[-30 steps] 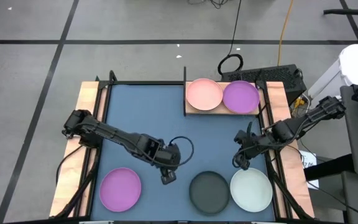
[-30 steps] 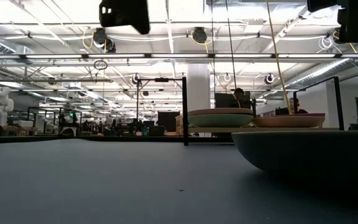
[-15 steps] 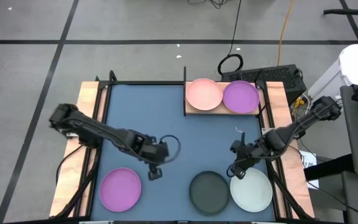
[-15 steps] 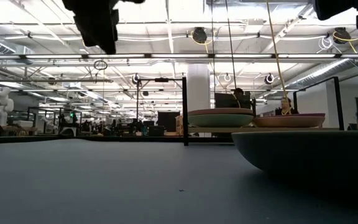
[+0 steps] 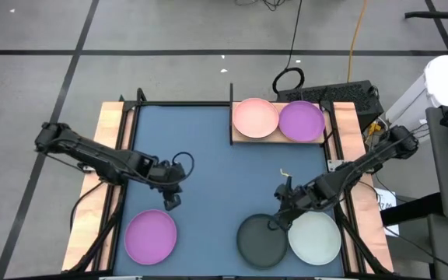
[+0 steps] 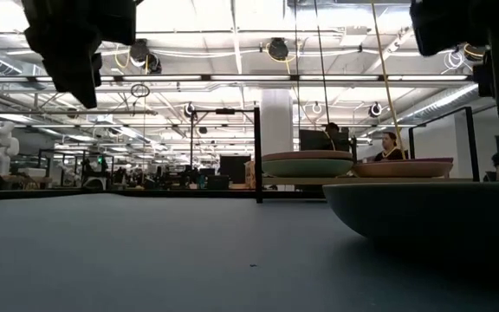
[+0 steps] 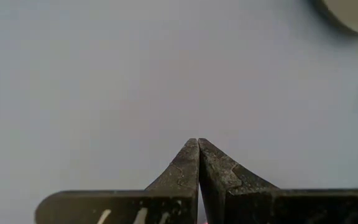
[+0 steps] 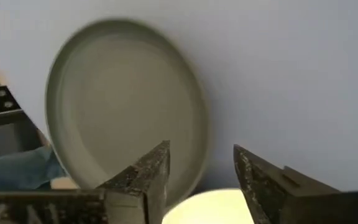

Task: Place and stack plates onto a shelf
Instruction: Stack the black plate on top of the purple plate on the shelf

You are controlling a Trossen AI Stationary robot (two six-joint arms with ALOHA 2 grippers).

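Pink plate (image 5: 255,117) and purple plate (image 5: 301,121) top the shelf (image 5: 239,139); another purple plate (image 5: 151,236), black plate (image 5: 259,242) and mint plate (image 5: 317,238) lie flat below.

Matte smooth plates (image 5: 262,240), light wood shelf (image 5: 238,138), matte blue mat (image 5: 208,148), dark plastic-looking claws (image 8: 197,180)

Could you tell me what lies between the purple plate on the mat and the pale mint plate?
The black plate, beside the pale mint plate; bare mat separates it from the purple plate. The high view shows this.
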